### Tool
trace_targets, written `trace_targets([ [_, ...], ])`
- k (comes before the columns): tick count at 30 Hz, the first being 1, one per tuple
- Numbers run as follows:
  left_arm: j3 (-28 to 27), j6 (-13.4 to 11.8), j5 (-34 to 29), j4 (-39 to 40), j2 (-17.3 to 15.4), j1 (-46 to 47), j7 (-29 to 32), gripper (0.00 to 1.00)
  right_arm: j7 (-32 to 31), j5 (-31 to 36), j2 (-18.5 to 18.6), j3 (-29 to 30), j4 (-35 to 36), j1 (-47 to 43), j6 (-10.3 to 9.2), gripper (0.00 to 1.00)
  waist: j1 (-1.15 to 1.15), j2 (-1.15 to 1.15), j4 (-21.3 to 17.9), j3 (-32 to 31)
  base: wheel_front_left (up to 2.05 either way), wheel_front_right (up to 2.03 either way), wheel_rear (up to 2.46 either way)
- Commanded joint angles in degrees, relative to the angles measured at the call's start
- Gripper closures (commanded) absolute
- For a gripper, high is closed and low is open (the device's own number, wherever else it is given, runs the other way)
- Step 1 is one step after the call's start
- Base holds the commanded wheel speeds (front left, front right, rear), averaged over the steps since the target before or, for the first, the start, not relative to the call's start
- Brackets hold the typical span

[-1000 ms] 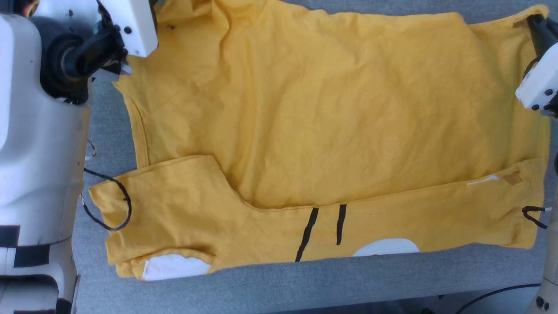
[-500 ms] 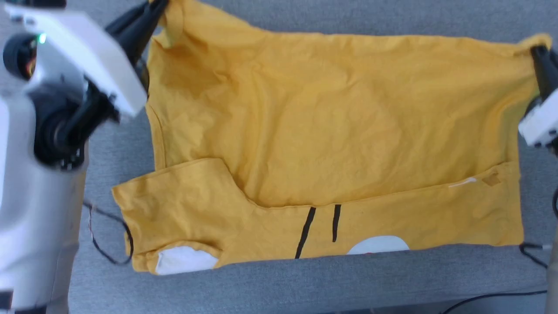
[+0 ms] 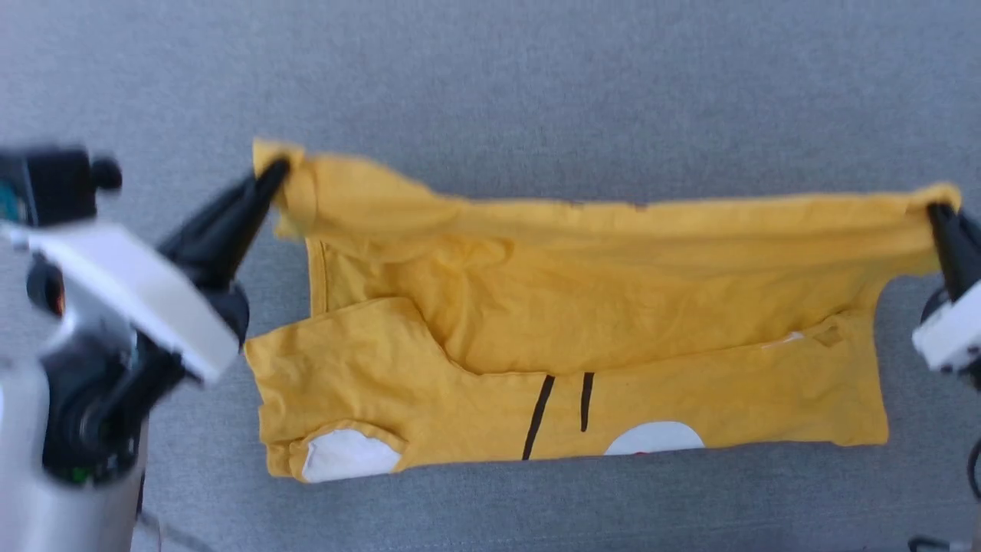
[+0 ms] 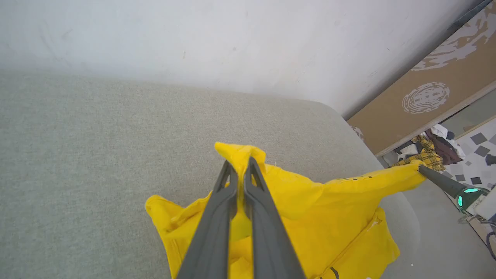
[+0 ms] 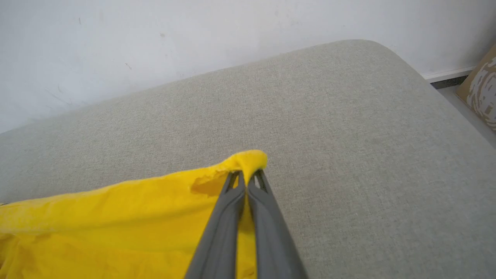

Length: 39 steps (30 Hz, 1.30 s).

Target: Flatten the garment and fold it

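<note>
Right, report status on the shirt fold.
Left tool shut on garment corner, right tool shut on opposite corner. Far edge stretched between them, near part on grey surface. Nothing in the way.

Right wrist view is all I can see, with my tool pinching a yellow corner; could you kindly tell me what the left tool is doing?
Observer: The left tool is shut on the T-shirt's other far corner, stretching that edge across to the right tool.
Operator: Thank you. Does the rest hang free?
Observer: No, the near part lies on the grey upholstered surface, showing two black lines and white patches.
</note>
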<state>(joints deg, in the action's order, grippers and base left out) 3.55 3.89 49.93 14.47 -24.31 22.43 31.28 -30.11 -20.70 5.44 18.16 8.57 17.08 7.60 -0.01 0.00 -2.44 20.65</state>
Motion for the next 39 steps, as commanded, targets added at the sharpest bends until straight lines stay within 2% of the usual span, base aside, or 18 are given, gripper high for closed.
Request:
trace_targets([
  [1, -0.95, -0.39, 0.94, 1.10, -0.42, -3.17, -0.07, 1.00, -0.18, -0.57, -0.34, 0.35, 0.59, -1.95, -0.11, 1.00, 0.01, 0.00, 0.26, -2.57, 0.00, 0.00, 0.00],
  [11, -4.38, -2.03, 5.29, 6.96, 0.48, -22.34, -0.37, 1.00, -2.60, -3.12, -1.70, 2.75, 1.89, -12.46, -0.11, 1.00, 0.01, 0.00, 0.83, -7.33, 0.00, 0.00, 0.00],
  [18, -3.33, -3.00, 5.60, 8.11, 1.74, -29.10, -0.20, 1.00, -5.55, -3.40, -2.13, 3.01, 1.59, -17.67, -0.11, 1.00, 0.01, 0.00, 1.60, -7.39, 0.00, 0.00, 0.00],
  [25, -0.67, -3.98, 3.21, 4.58, 1.45, -29.24, 1.15, 1.00, -8.07, -1.94, -2.41, 2.68, 0.30, -18.54, -0.11, 1.00, 0.01, 0.00, 1.95, -5.32, 0.00, 0.00, 0.00],
  [39, 4.42, -4.73, -0.88, -13.16, 4.50, -19.38, 0.29, 1.00, -7.81, 2.44, -2.54, -1.44, -9.98, -12.02, -0.11, 1.00, 0.01, 0.00, 1.44, -2.43, 0.00, 0.00, 0.00],
])
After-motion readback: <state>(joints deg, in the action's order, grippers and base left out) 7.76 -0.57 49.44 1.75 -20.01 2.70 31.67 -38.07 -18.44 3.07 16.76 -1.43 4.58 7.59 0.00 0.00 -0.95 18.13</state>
